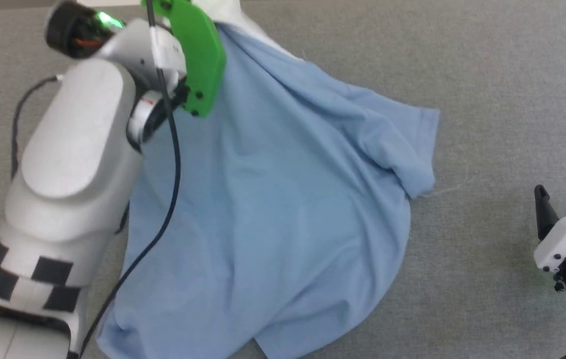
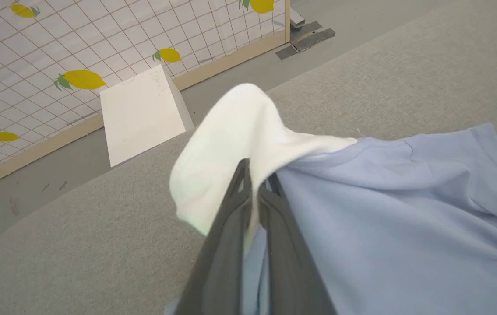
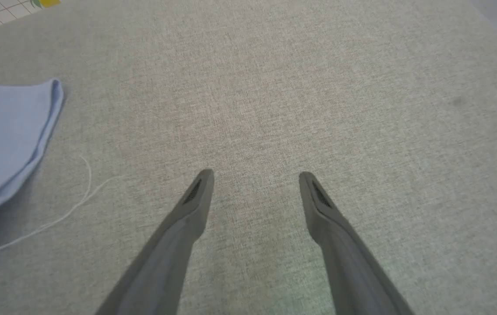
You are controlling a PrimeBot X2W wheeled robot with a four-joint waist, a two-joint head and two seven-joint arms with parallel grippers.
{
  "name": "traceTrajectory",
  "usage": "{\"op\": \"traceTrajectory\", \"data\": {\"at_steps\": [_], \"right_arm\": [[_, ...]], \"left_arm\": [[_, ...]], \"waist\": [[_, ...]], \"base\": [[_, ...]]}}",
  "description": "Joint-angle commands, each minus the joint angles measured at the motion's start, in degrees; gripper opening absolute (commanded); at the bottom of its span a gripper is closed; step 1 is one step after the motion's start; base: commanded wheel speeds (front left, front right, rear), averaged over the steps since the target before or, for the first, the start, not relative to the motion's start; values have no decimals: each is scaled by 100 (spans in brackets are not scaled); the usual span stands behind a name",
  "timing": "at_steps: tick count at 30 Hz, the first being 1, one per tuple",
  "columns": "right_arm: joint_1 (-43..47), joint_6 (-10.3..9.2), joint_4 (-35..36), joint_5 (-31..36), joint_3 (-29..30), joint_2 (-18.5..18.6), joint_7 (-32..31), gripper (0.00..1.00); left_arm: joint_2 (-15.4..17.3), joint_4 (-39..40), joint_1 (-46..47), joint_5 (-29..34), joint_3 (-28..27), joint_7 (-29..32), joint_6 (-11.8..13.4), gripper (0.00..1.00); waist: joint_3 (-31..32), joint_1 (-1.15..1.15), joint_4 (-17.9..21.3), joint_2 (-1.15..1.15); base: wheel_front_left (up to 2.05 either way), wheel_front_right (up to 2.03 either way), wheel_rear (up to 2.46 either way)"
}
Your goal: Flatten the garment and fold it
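Observation:
The garment (image 1: 283,199), a light blue T-shirt, lies rumpled across the middle of the grey cloth-covered table (image 1: 502,75), its upper corner lifted. In the left wrist view my left gripper (image 2: 257,175) is shut on the garment (image 2: 406,218) where white fabric (image 2: 230,131) bulges over the fingertips. In the head view the left wrist's green mount (image 1: 198,55) hides those fingers. My right gripper (image 1: 559,195) hovers open to the right of the shirt, apart from it. Its fingers (image 3: 195,197) stand spread over bare table, with a sleeve of the garment (image 3: 3,131) at the far left.
A loose white thread (image 3: 77,197) trails from the sleeve edge onto the table. Beyond the table's far edge stand a white block (image 2: 143,113) and a grid-patterned screen with lemons (image 2: 55,43). A black cable (image 1: 173,164) hangs from my left arm across the shirt.

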State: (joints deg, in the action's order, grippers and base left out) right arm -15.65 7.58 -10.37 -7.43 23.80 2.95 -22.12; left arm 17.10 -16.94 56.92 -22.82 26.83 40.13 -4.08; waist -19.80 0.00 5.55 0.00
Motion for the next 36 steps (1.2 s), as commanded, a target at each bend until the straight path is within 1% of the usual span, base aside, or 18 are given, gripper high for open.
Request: {"op": "traceTrajectory", "data": {"at_steps": [1,2,4,7,9,12,15,19,24,26,27,28,33,36], "right_arm": [[-128,-9,-51,-42,-55,-6,73,100],[-135,-9,-79,-52,-74,-6,89,100],[-150,-9,-137,-79,-112,-7,113,100],[-156,-9,-213,-92,-140,-7,157,100],[-146,-9,-229,-69,-133,-7,197,100],[-104,-9,-237,-73,-172,-7,258,100],[-8,-9,-221,-119,-272,-7,282,100],[137,-9,-188,-191,-462,-7,215,100],[223,-9,-153,-230,-683,-7,1,100],[128,-9,-157,-205,-814,-7,-143,100],[44,-9,-161,-181,-872,0,-245,100],[-8,-9,-169,-143,-908,24,-324,100],[-648,-9,-476,294,-1093,236,-1122,100],[-1059,-9,-819,487,-1401,324,-1507,100]], "left_arm": [[14,-327,165,144,80,-292,-43,0],[-29,-509,184,168,109,-400,-47,0],[-110,-796,179,177,141,-616,-53,100],[-217,-1030,157,137,70,-1079,-9,100],[-250,-1048,154,97,-71,-1554,61,100],[-208,-892,-22,-43,-456,-2469,232,100],[-76,-585,-557,-163,-841,-3337,442,100],[6,-94,-1735,-483,-1359,-4032,777,100],[-45,639,-3210,-732,-1797,-4656,1144,100],[-102,925,-3760,-809,-1947,-4870,1289,100],[-132,1049,-3981,-852,-1986,-4929,1324,100],[-142,1108,-4095,-869,-2000,-4945,1343,100],[-130,1449,-4628,-914,-2090,-4930,1510,100],[-121,1600,-4768,-946,-2120,-4902,1560,100]], "waist": [[-132,0,92,0],[-155,0,99,0],[-176,0,104,0],[-129,0,55,0],[-41,0,-21,0],[172,0,-131,0],[423,0,-266,0],[661,0,-384,0],[767,0,-547,0],[767,0,-591,0],[753,0,-626,0],[739,0,-648,0],[613,0,-731,0],[525,0,-780,0]], "base": [[0,0,0],[0,0,0],[0,0,0],[0,0,0],[0,0,0],[0,0,0],[0,0,0],[0,0,0],[0,0,0],[0,0,0],[0,0,0],[0,0,0],[0,0,0],[0,0,0]]}}
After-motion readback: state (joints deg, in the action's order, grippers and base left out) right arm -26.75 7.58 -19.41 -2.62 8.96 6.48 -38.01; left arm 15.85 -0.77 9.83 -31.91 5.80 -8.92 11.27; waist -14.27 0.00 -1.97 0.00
